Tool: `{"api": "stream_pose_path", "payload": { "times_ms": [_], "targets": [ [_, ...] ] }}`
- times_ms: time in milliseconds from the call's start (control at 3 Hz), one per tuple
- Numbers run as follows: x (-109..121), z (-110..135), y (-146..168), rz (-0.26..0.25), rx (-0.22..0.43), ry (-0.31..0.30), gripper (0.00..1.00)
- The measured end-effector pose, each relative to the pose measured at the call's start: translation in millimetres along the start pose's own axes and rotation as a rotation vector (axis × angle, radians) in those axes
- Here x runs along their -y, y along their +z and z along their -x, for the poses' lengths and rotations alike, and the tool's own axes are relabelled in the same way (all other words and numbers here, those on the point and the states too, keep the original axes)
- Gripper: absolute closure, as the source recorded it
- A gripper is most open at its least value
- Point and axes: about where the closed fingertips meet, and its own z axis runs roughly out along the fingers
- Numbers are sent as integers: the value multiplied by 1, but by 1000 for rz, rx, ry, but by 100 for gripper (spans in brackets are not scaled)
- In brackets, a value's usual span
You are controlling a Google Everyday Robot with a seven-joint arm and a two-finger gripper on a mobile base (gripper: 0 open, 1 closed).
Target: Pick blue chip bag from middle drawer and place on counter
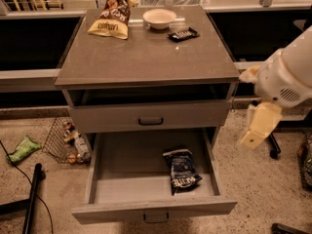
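The blue chip bag (181, 170) lies flat in the right front part of the open drawer (151, 208), which is pulled out at the bottom of the cabinet. The counter (146, 57) is the grey-brown top slab above it. My gripper (258, 128), cream-coloured at the end of the white arm, hangs in the air to the right of the cabinet. It is level with the closed drawer front, above and to the right of the bag, and touches nothing.
On the counter's far part are a yellow-and-brown chip bag (111, 17), a white bowl (159, 18) and a black candy bar (183, 33). A closed drawer front (150, 117) sits above the open drawer. A wire basket (66, 143), a green wrapper (22, 149) and a black pole (31, 199) are on the floor at left.
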Motion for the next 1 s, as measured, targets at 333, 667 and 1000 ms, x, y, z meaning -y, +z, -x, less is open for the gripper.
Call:
{"api": "stream_pose_path", "payload": {
  "times_ms": [333,667,1000],
  "targets": [
    [-8,3,61,59,99,-5,0],
    [-14,9,123,122,167,-13,0],
    [-14,9,123,122,167,-13,0]
  ]
}}
